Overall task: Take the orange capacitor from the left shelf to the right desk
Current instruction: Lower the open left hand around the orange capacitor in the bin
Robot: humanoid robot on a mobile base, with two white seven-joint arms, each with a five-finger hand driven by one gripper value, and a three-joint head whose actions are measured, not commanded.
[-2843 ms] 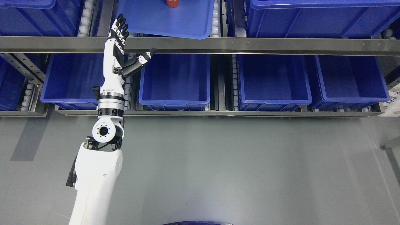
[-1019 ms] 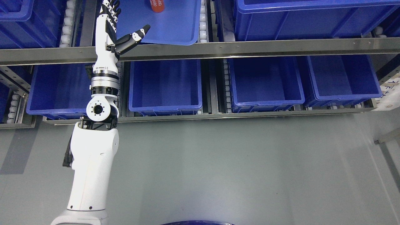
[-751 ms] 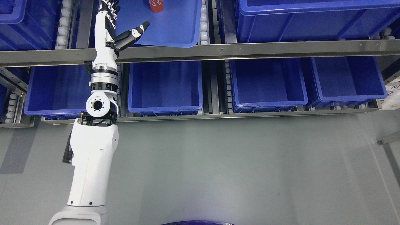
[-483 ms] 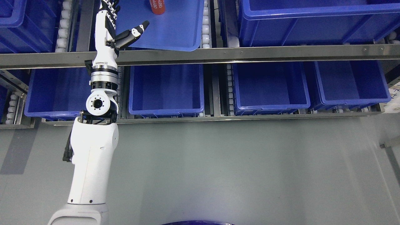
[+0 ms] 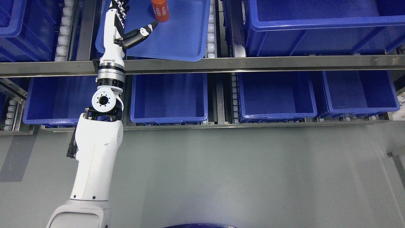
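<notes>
The left hand (image 5: 121, 23) is reaching up over the steel front rail (image 5: 221, 65) of the upper shelf level, its white forearm (image 5: 95, 158) coming in from the lower left and rising nearly straight up. The hand is standing open w/ nothing in it: fingers (image 5: 119, 8) are stretching up toward the pic's top edge and running partly out of view, while the thumb (image 5: 142, 31) is sticking out to the right at an angle. The thumb tip is pointing toward the orange capacitor (image 5: 159, 11) and sitting just below and left of it, apart, not touching.

The capacitor is standing upright in a shallow blue tray (image 5: 186, 41) on the upper level, near the tray's far part, its top cut off by the frame edge; white digits are showing on its side. The hand is hovering over the tray's left portion. The tray is sitting slightly skewed vs. the rail, w/ its near lip right at the rail.

To the right on the same level, a deep blue bin (image 5: 316, 28) is sitting. Below the rail, a row of open blue bins (image 5: 169, 95) is lining the lower level, and grey floor (image 5: 237, 174) is filling the bottom half. White rollers (image 5: 210, 28) are showing between tray and bin. Right arm isn't showing.
</notes>
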